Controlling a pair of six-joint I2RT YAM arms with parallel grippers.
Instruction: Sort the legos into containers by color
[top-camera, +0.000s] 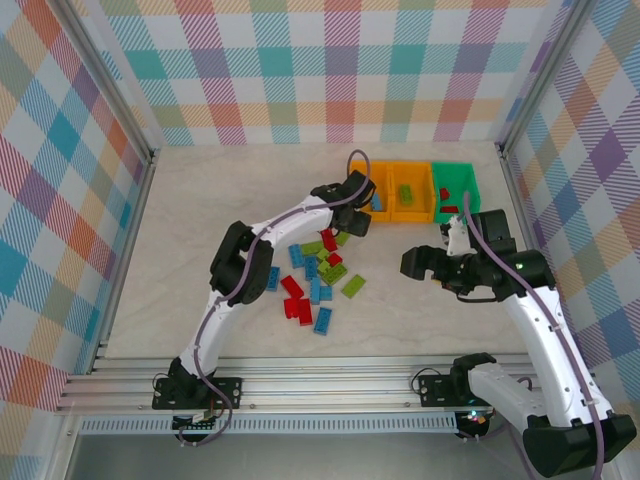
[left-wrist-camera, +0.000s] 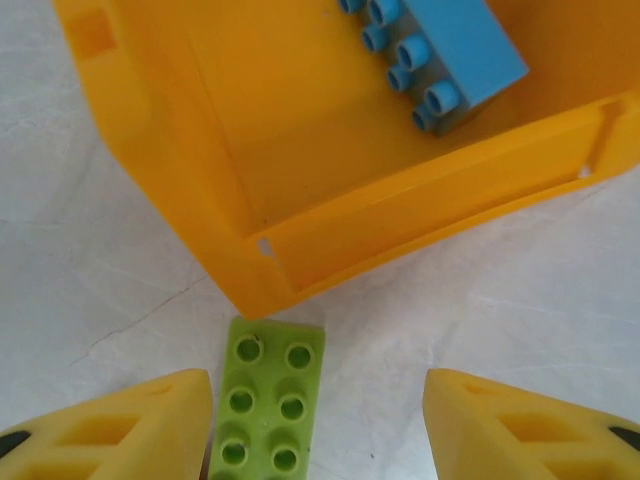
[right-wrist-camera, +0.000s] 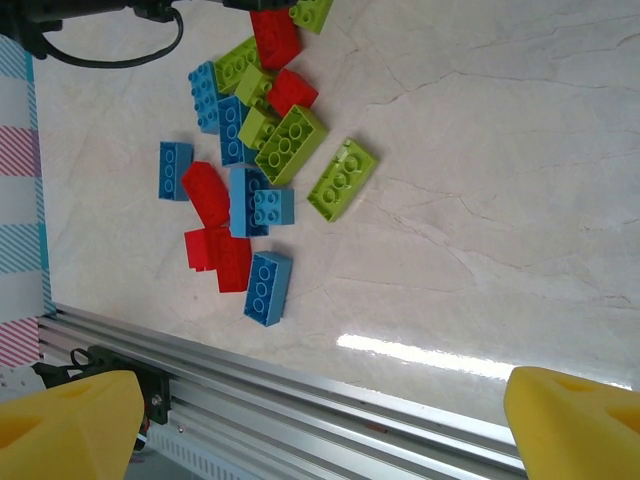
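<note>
- Fifteen or so legos (top-camera: 315, 275) lie loose on the pale marbled table (top-camera: 200, 220), a little beyond the aluminium rail (top-camera: 330, 375) at the near edge. They are small rectangular bricks with round studs, in blue, red and lime green. Most are bunched together, touching or overlapping, with a few blue and lime ones apart at the fringe.
- The right gripper (right-wrist-camera: 320, 400) hangs over the table to the right of the pile, its yellow fingers spread wide with nothing between them.
- The left gripper (left-wrist-camera: 318, 410) is at the far side of the pile, just short of the bins, with its fingers standing apart on either side of a lime brick (left-wrist-camera: 265, 400).
- That brick lies flat, studs up and two studs wide, its long side pointing toward the bin. It sits close against one finger, though I cannot tell whether they touch, and a clear gap separates it from the other. Its far end stops just short of the bin wall.
- The left orange bin (left-wrist-camera: 300, 230) holds a blue brick (left-wrist-camera: 450, 50) lying tilted, studs turned sideways.
- The middle orange bin (top-camera: 410, 215) holds what seems to be a lime brick, too small to be sure.
- The green bin (top-camera: 465, 170), rightmost in the row, has red bricks (top-camera: 446, 194) inside.
</note>
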